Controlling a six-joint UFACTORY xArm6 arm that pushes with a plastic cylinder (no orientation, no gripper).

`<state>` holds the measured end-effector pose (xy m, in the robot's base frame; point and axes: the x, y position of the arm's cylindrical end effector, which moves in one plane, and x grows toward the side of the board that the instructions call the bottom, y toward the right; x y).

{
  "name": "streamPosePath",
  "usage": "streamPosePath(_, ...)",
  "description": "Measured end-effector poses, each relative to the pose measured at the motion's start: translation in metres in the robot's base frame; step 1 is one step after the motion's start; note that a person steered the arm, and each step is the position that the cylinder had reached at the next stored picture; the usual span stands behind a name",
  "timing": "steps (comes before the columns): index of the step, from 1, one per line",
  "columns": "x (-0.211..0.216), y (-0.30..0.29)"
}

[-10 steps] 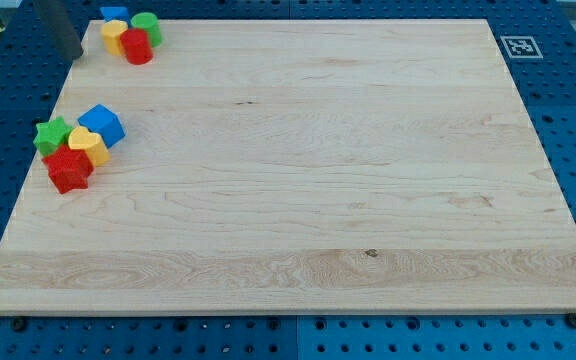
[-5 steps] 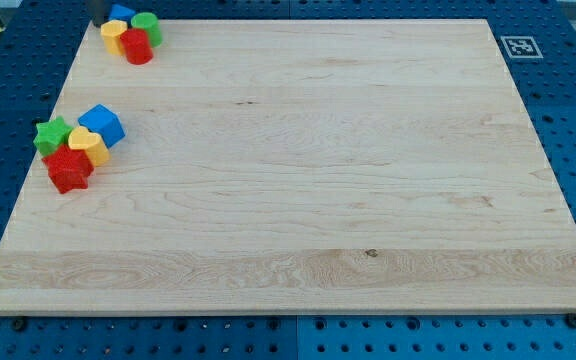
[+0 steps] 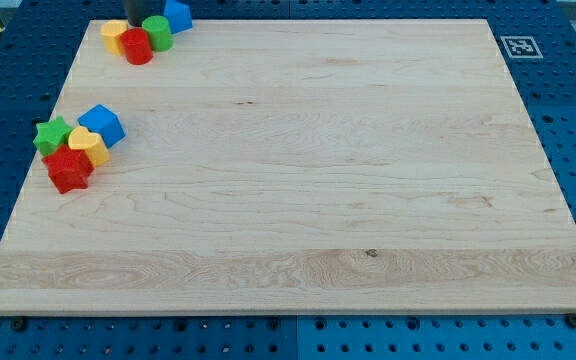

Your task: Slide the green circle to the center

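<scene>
The green circle (image 3: 158, 32) sits at the board's top-left corner, touching a red cylinder (image 3: 137, 47) on its lower left. A yellow block (image 3: 114, 35) lies left of the red one. A blue block (image 3: 177, 14) sits just above and right of the green circle, at the board's top edge. My tip (image 3: 135, 23) comes down from the view's top, just above the red cylinder and close to the left of the green circle. Only the rod's short lower end shows.
A second cluster lies at the board's left edge: a green star (image 3: 52, 134), a yellow heart (image 3: 87, 146), a blue block (image 3: 102, 125) and a red star (image 3: 68, 169). A black-and-white marker (image 3: 518, 46) is at the board's top-right corner.
The rod has moved right along the top edge, from the board's left corner to behind the top cluster. The blue block has slid right, past the green circle, which shifted slightly right.
</scene>
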<state>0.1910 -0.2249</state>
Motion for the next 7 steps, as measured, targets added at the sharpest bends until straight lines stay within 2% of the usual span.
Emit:
streamPosePath(2,0.001,0.016)
streamPosePath(3,0.022,0.017)
streamPosePath(4,0.072,0.059)
streamPosePath(5,0.103,0.095)
streamPosePath(6,0.086,0.095)
streamPosePath(7,0.07,0.067)
